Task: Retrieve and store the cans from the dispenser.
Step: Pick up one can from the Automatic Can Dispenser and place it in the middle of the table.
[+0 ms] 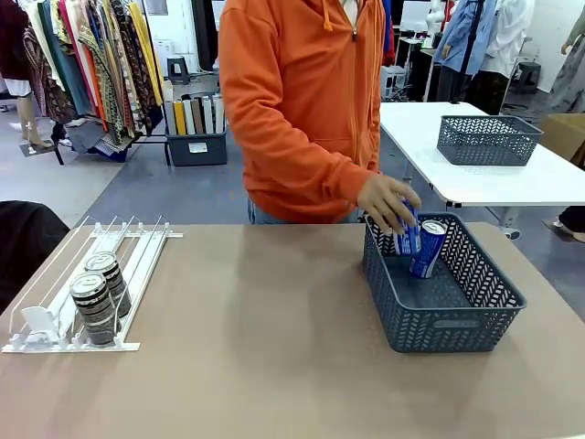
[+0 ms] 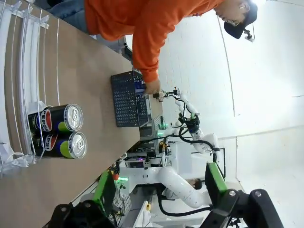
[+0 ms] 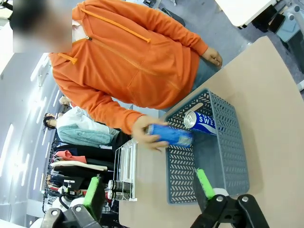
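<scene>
The white dispenser (image 1: 55,315) lies at the table's left front with two dark cans (image 1: 94,309) standing in its lanes. Across the table a person's hand (image 1: 388,201) holds a blue can (image 1: 407,240) over the grey mesh basket (image 1: 457,322). A second blue can (image 1: 427,249) leans inside that basket. In the left wrist view my left gripper (image 2: 160,187) is open, with the dark cans (image 2: 65,130) and the dispenser (image 2: 19,71) ahead of it. In the right wrist view my right gripper (image 3: 149,190) is open short of the basket (image 3: 180,175) and the held blue can (image 3: 171,135).
Another grey mesh basket (image 1: 487,139) sits on a white table behind the person. Clothes racks (image 1: 91,64) line the back left. A dark object (image 1: 23,242) stands past the table's left edge. Bare tabletop (image 1: 265,320) stretches between dispenser and basket.
</scene>
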Action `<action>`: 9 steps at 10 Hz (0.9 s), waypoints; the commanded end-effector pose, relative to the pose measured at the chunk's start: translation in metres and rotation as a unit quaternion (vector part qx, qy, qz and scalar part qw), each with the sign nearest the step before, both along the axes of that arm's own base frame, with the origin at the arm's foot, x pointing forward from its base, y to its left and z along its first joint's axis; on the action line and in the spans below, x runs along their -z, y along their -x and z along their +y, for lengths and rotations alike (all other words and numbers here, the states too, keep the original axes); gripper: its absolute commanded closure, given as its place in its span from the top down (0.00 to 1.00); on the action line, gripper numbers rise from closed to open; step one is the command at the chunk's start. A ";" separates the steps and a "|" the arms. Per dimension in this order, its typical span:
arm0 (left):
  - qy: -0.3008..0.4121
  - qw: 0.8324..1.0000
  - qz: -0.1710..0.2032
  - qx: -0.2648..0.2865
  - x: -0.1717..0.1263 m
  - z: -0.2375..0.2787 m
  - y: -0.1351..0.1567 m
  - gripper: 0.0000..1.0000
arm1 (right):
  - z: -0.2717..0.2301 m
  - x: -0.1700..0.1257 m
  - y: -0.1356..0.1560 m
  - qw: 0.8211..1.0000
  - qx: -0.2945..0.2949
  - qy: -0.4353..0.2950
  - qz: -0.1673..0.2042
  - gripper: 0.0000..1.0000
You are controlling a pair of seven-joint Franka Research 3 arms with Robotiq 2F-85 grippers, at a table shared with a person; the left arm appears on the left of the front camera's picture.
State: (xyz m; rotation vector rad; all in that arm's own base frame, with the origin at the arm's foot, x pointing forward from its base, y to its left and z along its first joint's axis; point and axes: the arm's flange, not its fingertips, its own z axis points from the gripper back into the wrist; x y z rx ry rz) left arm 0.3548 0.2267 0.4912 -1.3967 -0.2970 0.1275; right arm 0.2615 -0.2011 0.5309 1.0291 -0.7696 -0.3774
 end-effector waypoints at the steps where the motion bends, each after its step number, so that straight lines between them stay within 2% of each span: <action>1: -0.005 1.000 0.010 -0.003 0.001 0.001 0.003 1.00 | 0.000 0.000 -0.003 1.000 -0.001 -0.004 -0.022 1.00; 5: 0.001 1.000 0.002 -0.002 0.002 0.001 0.001 1.00 | 0.000 0.000 -0.003 1.000 -0.001 -0.004 -0.022 1.00; 6: -0.028 0.999 0.012 -0.018 -0.002 -0.005 -0.007 1.00 | 0.000 0.000 -0.003 1.000 -0.001 -0.004 -0.022 1.00; 7: -0.093 0.995 0.027 0.009 -0.018 -0.025 -0.013 1.00 | 0.000 0.000 -0.003 1.000 -0.001 -0.004 -0.022 1.00; 8: -0.171 0.984 0.047 0.024 -0.036 -0.054 -0.020 1.00 | 0.000 0.000 -0.003 1.000 -0.001 -0.004 -0.022 1.00; 9: -0.255 0.963 0.062 0.063 -0.050 -0.088 -0.024 1.00 | 0.000 0.000 -0.003 1.000 -0.001 -0.004 -0.022 1.00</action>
